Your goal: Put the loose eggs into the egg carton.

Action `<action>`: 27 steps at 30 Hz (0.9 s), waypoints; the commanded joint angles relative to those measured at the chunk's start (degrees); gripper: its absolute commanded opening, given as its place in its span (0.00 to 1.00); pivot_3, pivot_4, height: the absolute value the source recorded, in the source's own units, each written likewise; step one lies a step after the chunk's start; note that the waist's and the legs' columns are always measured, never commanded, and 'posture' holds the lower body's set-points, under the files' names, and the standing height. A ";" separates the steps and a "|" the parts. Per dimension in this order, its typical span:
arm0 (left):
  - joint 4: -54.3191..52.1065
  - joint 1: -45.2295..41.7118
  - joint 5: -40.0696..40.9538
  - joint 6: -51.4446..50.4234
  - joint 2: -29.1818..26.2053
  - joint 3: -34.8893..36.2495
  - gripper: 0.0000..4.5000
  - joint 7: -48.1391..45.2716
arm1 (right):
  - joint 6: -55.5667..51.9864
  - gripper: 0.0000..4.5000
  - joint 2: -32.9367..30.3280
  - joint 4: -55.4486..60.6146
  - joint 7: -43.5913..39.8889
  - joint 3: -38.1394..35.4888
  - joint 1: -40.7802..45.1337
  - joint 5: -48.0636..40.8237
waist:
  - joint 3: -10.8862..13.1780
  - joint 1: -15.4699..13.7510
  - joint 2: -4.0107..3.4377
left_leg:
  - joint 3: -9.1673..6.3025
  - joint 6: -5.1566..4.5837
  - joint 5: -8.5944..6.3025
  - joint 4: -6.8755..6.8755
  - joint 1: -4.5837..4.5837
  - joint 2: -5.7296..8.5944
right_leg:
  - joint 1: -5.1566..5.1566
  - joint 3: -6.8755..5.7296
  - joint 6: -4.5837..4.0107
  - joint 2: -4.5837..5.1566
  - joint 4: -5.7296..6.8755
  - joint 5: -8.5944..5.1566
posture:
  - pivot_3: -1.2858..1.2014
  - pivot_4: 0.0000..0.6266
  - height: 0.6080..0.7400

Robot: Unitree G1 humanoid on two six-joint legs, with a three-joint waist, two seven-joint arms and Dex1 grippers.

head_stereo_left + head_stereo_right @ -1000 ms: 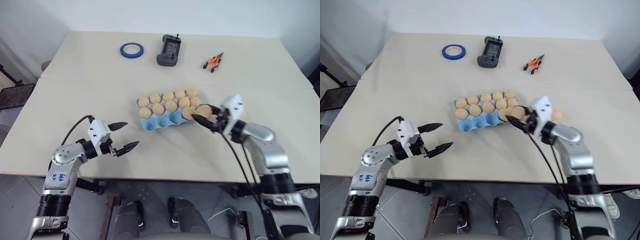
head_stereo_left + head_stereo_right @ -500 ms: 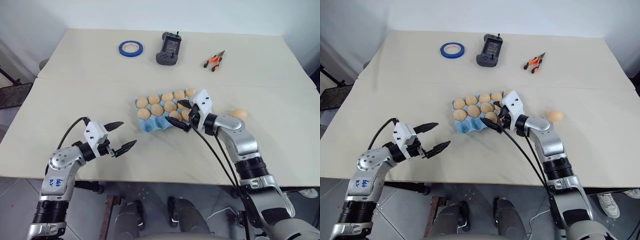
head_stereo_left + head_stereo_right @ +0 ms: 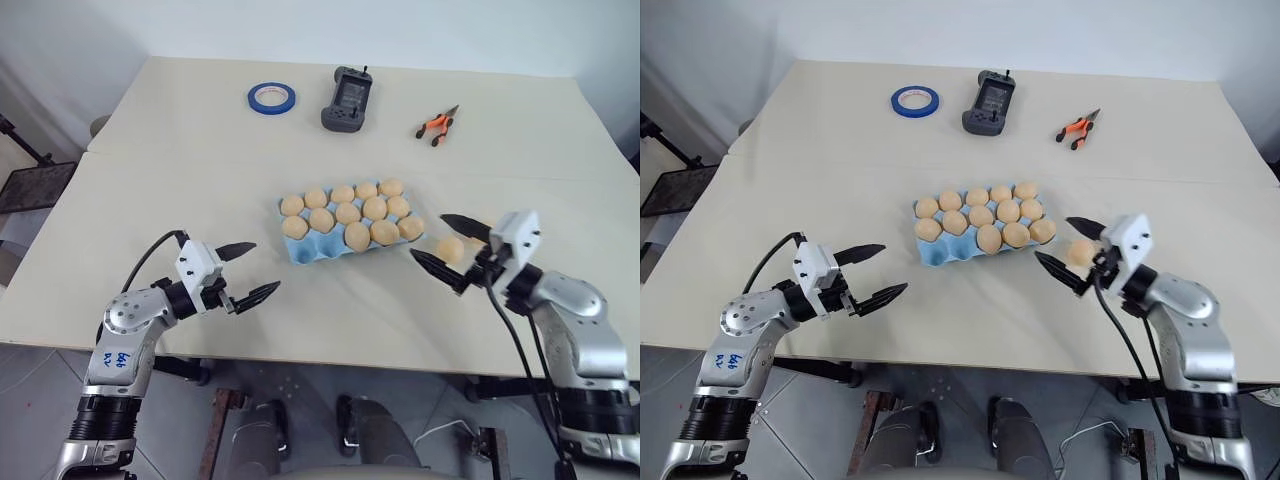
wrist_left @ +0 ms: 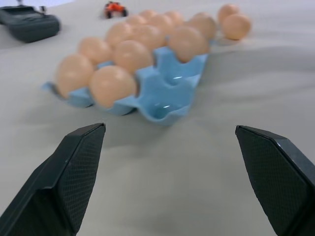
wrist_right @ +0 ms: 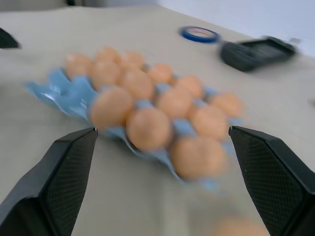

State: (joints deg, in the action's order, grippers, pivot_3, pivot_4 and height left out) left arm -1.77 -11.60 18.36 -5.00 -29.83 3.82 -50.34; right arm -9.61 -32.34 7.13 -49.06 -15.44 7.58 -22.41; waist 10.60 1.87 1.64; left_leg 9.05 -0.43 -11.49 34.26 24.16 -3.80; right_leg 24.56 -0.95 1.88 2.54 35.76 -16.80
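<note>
Two loose eggs are seen on the table, just right of the egg carton. One lies between the fingers of the wide-open, empty right pincer. The left pincer, also open, is farther off.

blue tape ring; black handset; orange pliers

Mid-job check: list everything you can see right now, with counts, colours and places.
Light blue moulded egg carton: one, table centre; two near-left cups empty.
Pale tan-orange eggs in carton: thirteen by my count.
Loose tan-orange eggs: two, on the table right of the carton, by the right gripper.
Blue tape ring: one, far left.
Black handheld device: one, far centre.
Orange-handled pliers: one, far right.
Beige table: one.
Left gripper: black fingers, open, empty, left of the carton.
Right gripper: black fingers, open, empty.
</note>
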 commanded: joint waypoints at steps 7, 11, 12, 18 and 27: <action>2.68 -5.68 -1.13 1.89 2.26 -5.44 1.00 -3.11 | 7.96 0.99 2.01 0.89 7.02 -13.16 -15.11 -0.55 | 0.00 -0.02 0.00 | -0.04 -0.04 -0.01 0.22 0.01 0.03 | -0.15 0.01 -0.10 0.00 -0.05 -0.06 | 0.52 0.24 1.00; 4.01 -8.15 -0.23 1.32 2.72 -6.49 1.00 -4.97 | 9.38 0.99 3.14 0.44 8.58 -13.01 -15.98 -0.75 | 0.00 0.81 0.01 | 0.02 -0.11 0.01 0.41 0.00 0.02 | -0.17 0.17 -0.17 -0.09 -0.05 -0.09 | 0.52 0.24 1.00; 4.00 -8.53 -0.06 1.21 2.71 -6.66 1.00 -5.41 | 9.26 0.99 3.08 0.51 8.86 -12.81 -15.91 -0.64 | 0.00 0.94 0.01 | 0.01 -0.13 0.02 0.44 0.00 0.02 | -0.18 0.19 -0.21 -0.10 -0.05 -0.11 | 0.52 0.24 1.00; 3.57 -10.23 -0.14 1.55 3.95 -7.59 1.00 -6.17 | 4.70 0.99 -0.30 -4.04 10.30 -8.79 -8.89 2.18 | 0.00 1.61 0.01 | 0.05 -0.20 0.02 0.61 0.00 0.03 | -0.24 0.29 -0.31 -0.08 -0.05 -0.16 | 0.52 0.24 1.00; 2.03 -10.47 -0.56 0.97 4.95 -8.13 1.00 -5.14 | 4.46 0.99 -4.30 -31.08 10.36 -1.07 16.63 8.47 | 0.01 1.51 -0.03 | 0.22 -0.32 0.05 0.75 0.00 0.07 | -0.17 0.45 -0.33 -0.07 0.02 -0.08 | 0.52 0.24 1.00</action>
State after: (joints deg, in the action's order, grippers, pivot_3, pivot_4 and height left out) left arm 2.47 -21.98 17.57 -4.36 -24.89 -4.80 -55.92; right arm -6.20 -35.47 -20.68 -38.29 -16.80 22.33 -14.53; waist 10.62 3.38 1.61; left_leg 9.25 -0.76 -11.43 34.98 24.18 -3.73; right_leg 24.43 -0.51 1.56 2.47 35.81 -16.88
